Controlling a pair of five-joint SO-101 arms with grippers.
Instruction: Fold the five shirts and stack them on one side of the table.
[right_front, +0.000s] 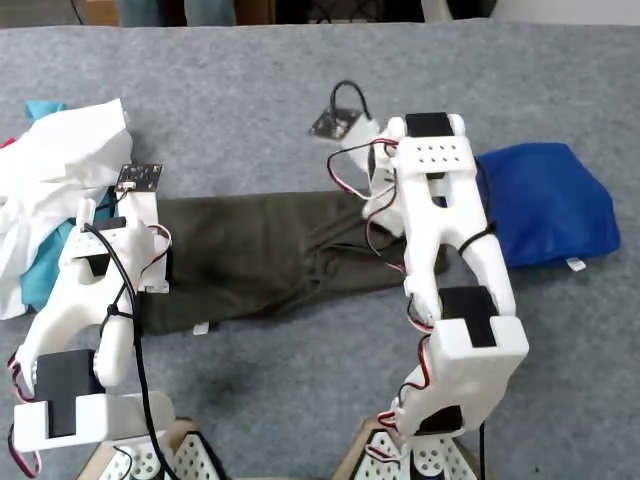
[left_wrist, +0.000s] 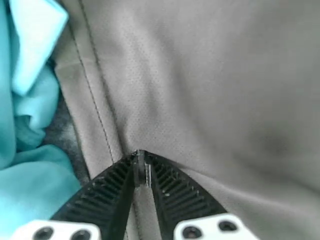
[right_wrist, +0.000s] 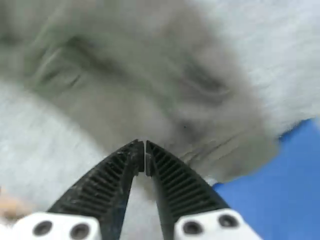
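Between the two end effectors, a dark green shirt (right_front: 260, 255) is lying long and mostly flat across the grey worktop (right_front: 250, 90). The left end effector (left_wrist: 140, 159) is sitting low at one end of this shirt. Its two black fingers are squeezing together on a small fold of the green cloth, right next to the stitched edge. Just beside this end effector, on the side away from the other arm, a teal shirt (right_front: 45, 260) is lying in a bunch, close up against the dark green shirt. A white shirt (right_front: 60, 160) is lying crumpled partly over the teal one, a little farther from the end effector. The right end effector (right_wrist: 144, 150) is hanging over the other end of the dark green shirt. Its fingers are pressing together at the tips, and I cannot tell if any cloth is caught between them. Close beside this end effector, on the side away from the left arm, a blue shirt (right_front: 545, 205) is lying in a neat bundle, right next to the dark green shirt's end.
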